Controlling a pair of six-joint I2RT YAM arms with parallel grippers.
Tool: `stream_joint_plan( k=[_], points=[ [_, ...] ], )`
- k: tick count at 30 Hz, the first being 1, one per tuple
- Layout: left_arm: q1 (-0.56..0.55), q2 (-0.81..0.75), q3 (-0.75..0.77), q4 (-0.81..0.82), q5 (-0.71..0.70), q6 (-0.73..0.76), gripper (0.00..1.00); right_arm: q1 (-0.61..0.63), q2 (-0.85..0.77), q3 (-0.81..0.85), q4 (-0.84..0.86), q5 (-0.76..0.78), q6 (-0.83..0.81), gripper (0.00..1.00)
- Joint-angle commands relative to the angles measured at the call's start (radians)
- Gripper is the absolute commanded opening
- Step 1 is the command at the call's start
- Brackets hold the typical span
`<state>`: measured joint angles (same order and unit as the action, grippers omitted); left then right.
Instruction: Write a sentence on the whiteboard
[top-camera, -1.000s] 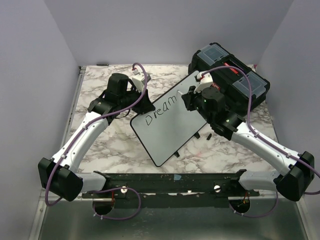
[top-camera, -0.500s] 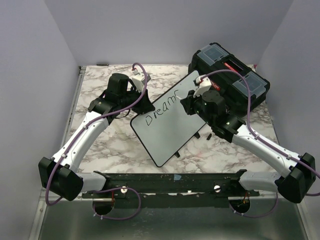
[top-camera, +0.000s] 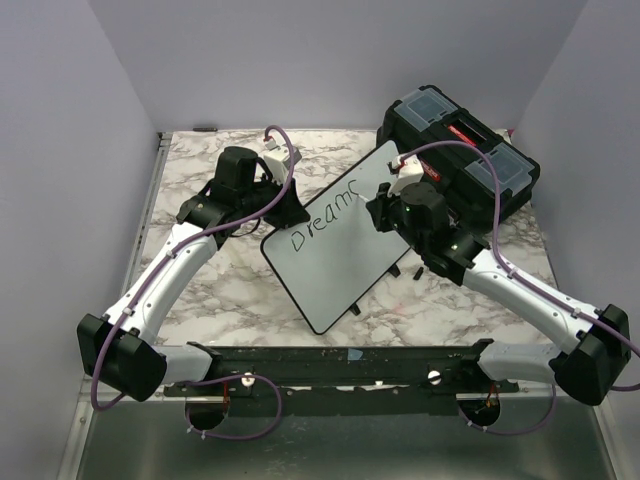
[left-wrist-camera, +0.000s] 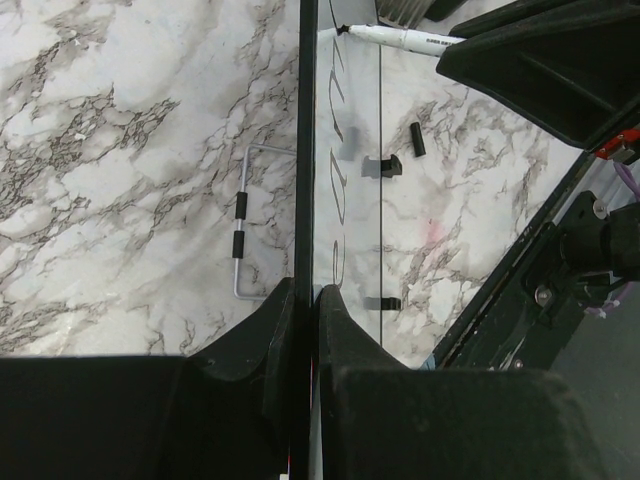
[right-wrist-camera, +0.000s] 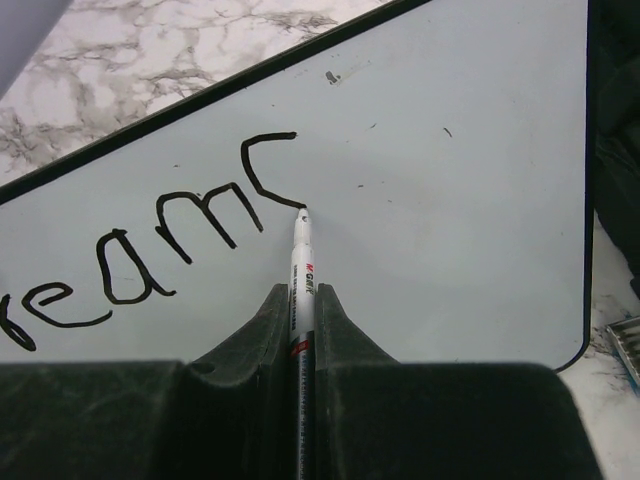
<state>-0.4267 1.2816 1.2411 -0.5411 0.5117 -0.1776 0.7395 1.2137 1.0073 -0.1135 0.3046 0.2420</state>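
The whiteboard (top-camera: 335, 245) lies tilted on the marble table, a white board with a thin black rim. My left gripper (left-wrist-camera: 306, 292) is shut on its left edge (left-wrist-camera: 305, 150) and holds it. My right gripper (right-wrist-camera: 302, 297) is shut on a white marker (right-wrist-camera: 301, 270) whose tip touches the board (right-wrist-camera: 450, 180). The sentence (right-wrist-camera: 150, 260) reads "Dream" plus a partly drawn "s" curve ending at the marker tip. In the top view the writing (top-camera: 322, 218) runs along the board's upper part and the right gripper (top-camera: 385, 205) sits over it.
A black toolbox (top-camera: 460, 160) with clear lid compartments stands at the back right, just behind the right arm. A small metal stand with black feet sits under the board. Walls enclose the table.
The right gripper has moved the marker along, adding the curved top and downstroke of an "s" after "Dream". The left gripper and the board have stayed put.
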Motion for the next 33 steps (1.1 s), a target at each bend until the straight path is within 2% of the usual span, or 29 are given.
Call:
stream_joint_plan(
  k=[1, 15, 33],
  points=[
    [-0.021, 0.026, -0.031, -0.083, -0.048, 0.068, 0.0, -0.003, 0.017, 0.002, -0.041, 0.03, -0.008, 0.01],
    [-0.024, 0.023, -0.029, -0.084, -0.046, 0.067, 0.0, -0.004, -0.038, -0.027, -0.073, -0.116, 0.014, 0.01],
    [-0.03, 0.027, -0.027, -0.091, -0.053, 0.065, 0.0, -0.003, -0.194, -0.089, -0.072, -0.195, 0.121, 0.01]
  ],
)
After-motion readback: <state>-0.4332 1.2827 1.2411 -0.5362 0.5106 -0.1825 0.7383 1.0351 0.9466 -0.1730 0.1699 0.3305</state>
